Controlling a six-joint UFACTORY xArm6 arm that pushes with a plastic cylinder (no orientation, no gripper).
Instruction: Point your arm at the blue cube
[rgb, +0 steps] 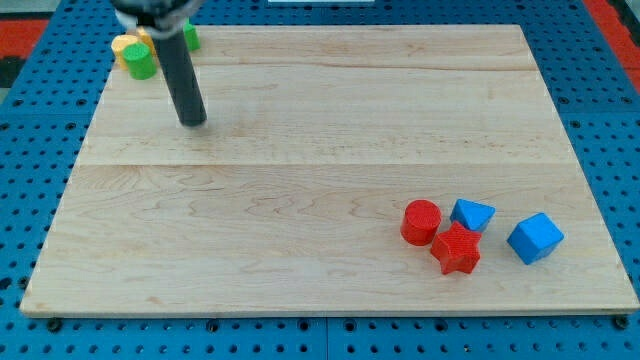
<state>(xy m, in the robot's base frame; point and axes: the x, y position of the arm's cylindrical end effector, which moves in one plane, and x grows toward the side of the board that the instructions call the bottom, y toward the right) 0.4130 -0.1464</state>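
The blue cube (535, 238) lies near the board's right edge, towards the view's bottom. My tip (193, 122) rests on the board at the upper left, far from the cube. The rod rises from it to the view's top. A second blue block (471, 214), wedge-like, sits left of the cube, with a small gap between them.
A red cylinder (421, 221) and a red star (456, 249) cluster just left of the blue blocks. A green cylinder (140, 62), a yellow block (127, 45) and another green block (190, 36) sit at the top left corner, behind the rod. The wooden board (320, 150) lies on a blue pegboard.
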